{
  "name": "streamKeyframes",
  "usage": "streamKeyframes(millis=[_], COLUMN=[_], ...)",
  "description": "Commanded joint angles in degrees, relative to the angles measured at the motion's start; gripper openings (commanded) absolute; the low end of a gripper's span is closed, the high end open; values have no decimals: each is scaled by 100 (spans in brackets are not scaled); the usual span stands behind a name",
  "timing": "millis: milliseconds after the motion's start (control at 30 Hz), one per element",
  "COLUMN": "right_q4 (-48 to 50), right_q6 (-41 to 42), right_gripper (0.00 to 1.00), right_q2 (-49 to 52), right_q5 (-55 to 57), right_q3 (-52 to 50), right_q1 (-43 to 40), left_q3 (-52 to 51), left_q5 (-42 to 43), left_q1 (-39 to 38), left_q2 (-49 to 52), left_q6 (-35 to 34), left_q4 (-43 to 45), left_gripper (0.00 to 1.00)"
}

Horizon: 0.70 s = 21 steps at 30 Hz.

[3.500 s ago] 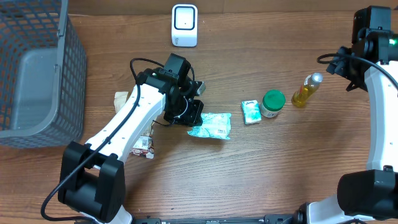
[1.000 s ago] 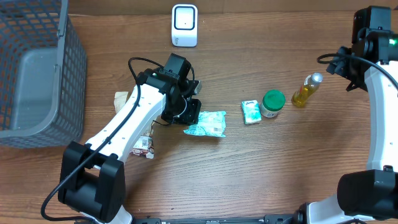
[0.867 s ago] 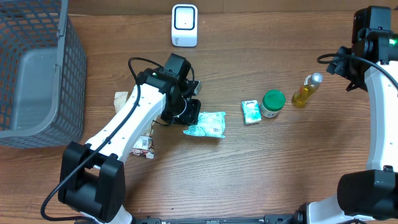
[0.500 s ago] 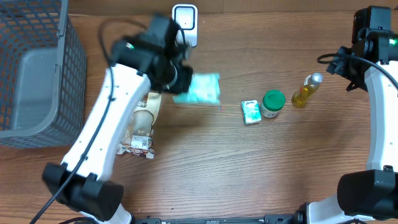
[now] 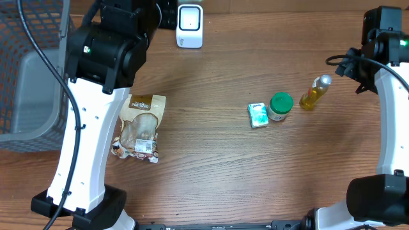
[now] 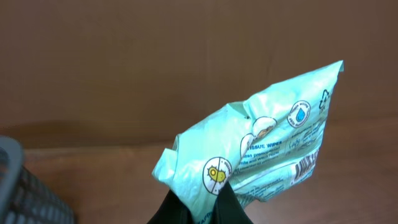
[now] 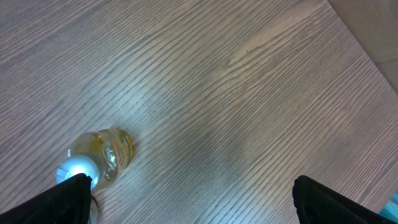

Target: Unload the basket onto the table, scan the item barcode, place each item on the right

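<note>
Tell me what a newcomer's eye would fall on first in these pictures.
The mint-green pack of wet wipes stands out first: it fills the left wrist view, pinched at its lower edge by the shut left fingers. From overhead, the white left arm looms over the table's left side, near the white scanner at the far edge. Further right, a small green box, a green-lidded jar and a yellow bottle sit in a row.

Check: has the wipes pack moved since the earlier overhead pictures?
Yes. The wipes pack was already off the table then; the left gripper now holds it higher.
</note>
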Motion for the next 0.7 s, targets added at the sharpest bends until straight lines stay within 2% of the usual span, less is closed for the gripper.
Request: streamKeyframes(millis=[0, 267, 667], right_q4=[28, 28, 28], right_q6=[44, 44, 44], right_gripper=[100, 100, 100], right_q2=[-4, -4, -4], right_q5=[13, 13, 13], right_q3=[44, 44, 44], right_q1=[0, 0, 0], left_q3=[114, 114, 101], left_q5=[-459, -496, -756], left_q1=[-2, 70, 269], left_q2=[105, 378, 601], left_q6=[557, 1641, 1624], left_q4=[332, 487, 363], left_gripper=[4, 4, 4])
